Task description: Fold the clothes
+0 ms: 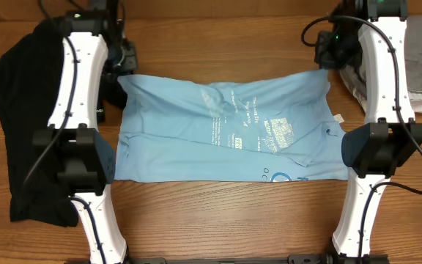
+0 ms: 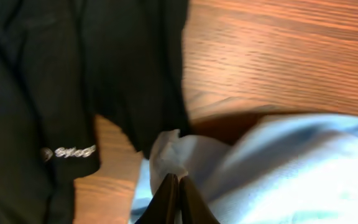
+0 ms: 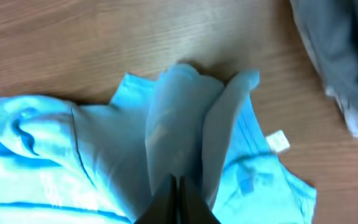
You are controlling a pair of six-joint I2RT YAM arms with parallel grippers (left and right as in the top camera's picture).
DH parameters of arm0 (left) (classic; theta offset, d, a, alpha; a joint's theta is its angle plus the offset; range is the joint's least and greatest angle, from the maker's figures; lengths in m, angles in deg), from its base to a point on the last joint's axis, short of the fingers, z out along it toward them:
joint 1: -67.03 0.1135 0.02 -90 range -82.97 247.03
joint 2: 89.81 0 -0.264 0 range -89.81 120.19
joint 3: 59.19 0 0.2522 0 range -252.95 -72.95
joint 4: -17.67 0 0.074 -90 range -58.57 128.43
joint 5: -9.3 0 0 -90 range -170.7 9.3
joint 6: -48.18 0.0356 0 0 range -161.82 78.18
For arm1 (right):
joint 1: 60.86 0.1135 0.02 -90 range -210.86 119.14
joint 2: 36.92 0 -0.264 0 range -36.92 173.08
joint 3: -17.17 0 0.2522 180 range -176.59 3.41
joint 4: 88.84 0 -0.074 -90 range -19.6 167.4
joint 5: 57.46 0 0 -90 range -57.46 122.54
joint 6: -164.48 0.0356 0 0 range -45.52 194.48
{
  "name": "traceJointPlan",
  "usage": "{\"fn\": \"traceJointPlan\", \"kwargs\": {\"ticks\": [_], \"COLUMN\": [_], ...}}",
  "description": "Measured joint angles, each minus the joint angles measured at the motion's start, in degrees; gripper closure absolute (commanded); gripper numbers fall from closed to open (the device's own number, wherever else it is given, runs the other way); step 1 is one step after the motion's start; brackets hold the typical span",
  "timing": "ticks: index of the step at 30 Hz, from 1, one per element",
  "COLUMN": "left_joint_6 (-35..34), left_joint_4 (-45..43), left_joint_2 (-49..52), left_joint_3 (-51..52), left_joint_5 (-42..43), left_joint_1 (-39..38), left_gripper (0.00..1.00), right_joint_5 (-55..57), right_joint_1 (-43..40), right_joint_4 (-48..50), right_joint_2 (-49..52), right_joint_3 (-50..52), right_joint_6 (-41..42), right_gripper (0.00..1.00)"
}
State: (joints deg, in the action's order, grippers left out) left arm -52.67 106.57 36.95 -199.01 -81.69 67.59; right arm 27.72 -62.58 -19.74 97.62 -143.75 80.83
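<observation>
As overhead view shows, light blue short-sleeved T-shirt (image 1: 218,147) is partly lifted at table centre, long axis arm to arm, one far corner nearest each arm.
Left wrist: left gripper (image 2: 174,186) clamped on blue corner beside black white-logo shirt (image 2: 42,93).
Right wrist: right gripper (image 3: 176,186) pinching bunched blue corner.

Table: brown wood-grain top (image 1: 218,220), carrying three pieces of cloth.
Light blue T-shirt (image 1: 226,139): partly lifted off the table between the left jaws and the right jaws, white printed lettering (image 1: 273,130) facing up. One end rises in a peak into the closed left jaws. The other end is gathered in folds into the closed right jaws.
White neck tag (image 3: 278,142): just right of the right jaws.
Black shirt (image 1: 20,117): crumpled, ahead and left of the left jaws, its hem touching the T-shirt's peaked corner. Its small white logo (image 2: 73,151) sits left of those jaws.
Grey cloth (image 3: 347,56): ahead and right of the right jaws, apart from the T-shirt.
</observation>
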Motion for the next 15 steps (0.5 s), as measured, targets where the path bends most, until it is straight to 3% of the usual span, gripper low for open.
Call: {"fn": "traceJointPlan", "kwargs": {"ticks": [15], "left_joint_6": [0.1], "left_joint_4": [2.0], "left_joint_2": [0.0], "left_joint_3": [0.0], "left_joint_5": [-0.2], "left_joint_1": [5.1], "left_gripper": [0.96], "right_joint_5": [-4.0], "right_joint_1": [-7.3], "right_joint_4": [0.0], "right_joint_2": [-0.2], "right_joint_3": [0.0], "right_joint_6": [1.0], "right_gripper": [0.96]}}
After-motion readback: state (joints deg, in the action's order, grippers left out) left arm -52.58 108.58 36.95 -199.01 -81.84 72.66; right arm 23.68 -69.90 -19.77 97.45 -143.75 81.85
